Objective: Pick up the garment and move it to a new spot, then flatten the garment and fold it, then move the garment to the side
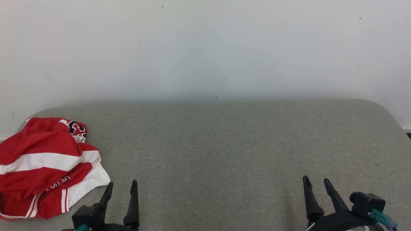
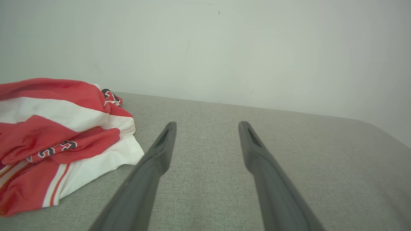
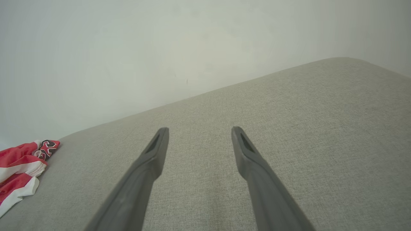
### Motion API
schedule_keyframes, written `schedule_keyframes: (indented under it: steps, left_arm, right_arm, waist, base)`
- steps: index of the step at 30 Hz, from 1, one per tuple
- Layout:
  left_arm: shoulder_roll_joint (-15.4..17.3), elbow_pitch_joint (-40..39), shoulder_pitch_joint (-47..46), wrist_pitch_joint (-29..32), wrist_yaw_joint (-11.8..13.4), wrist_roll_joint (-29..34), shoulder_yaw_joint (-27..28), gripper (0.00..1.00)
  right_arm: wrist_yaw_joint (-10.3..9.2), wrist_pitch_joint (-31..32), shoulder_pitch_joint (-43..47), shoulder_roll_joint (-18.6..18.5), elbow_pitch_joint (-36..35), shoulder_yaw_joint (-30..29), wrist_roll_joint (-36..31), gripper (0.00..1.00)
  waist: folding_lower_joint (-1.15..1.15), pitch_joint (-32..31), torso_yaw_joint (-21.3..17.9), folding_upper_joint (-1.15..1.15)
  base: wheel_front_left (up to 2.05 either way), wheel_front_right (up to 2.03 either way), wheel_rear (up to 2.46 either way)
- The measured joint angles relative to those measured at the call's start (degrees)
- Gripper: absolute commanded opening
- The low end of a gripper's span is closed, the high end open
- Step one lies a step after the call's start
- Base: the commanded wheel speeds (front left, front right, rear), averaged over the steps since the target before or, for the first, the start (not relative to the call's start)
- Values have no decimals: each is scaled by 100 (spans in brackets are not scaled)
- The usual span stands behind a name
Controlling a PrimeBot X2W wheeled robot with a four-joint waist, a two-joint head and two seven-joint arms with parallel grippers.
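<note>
We see a red and white garment (image 1: 45, 163) lying in a crumpled heap at the left end of the table (image 1: 224, 154). The table is covered in grey cloth and has round corners. The garment has wide white stripes, thin white lines near one edge, and some black and white letters on it that we cannot read. Part of it goes out past the left side of the head view. Behind the table is a plain pale wall (image 1: 205, 48) with a few small dark marks.

The left jaws are at the bottom left of the head view. Their two dark fingers (image 1: 133, 205) point up and stand wide apart, with nothing between them. The white edge of the garment is just beside them, on their left. In the left wrist view the fingers (image 2: 154, 160) are wide apart too, over bare grey table (image 2: 321, 154), and the garment (image 2: 57, 134) sits close by on the left. We cannot tell if the nearest finger touches the cloth.

The right jaws are at the bottom right of the head view, well apart from the garment. Their fingers (image 1: 309, 199) are wide apart and hold nothing. A small teal part (image 1: 380, 218) sticks out beside them. In the right wrist view the fingers (image 3: 151, 160) are spread over bare table (image 3: 321, 128), and the garment (image 3: 17, 173) is far off at the left edge, by the wall (image 3: 96, 64).
</note>
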Motion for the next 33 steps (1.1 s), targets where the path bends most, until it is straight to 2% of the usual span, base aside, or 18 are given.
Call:
schedule_keyframes:
  steps: [10, 18, 33]
  left_arm:
    - [-1, 153, 18, -98, 52, 430, -3, 100]
    - [-100, 283, 74, -180, 76, 431, 155, 100]
    - [-152, 345, 105, -323, 152, 977, 148, 100]
  right_arm:
    - [0, -24, 1, -5, 77, 97, -438, 100]
    - [0, 10, 1, -10, 124, 114, -764, 100]
    - [0, -20, 1, -20, 191, 253, -1344, 100]
  waist:
    - [0, -62, 8, 0]
    - [0, -103, 9, 0]
    - [0, -187, 28, 0]
  base:
    - [0, 0, 0]
    - [0, 0, 0]
    - [0, 0, 0]
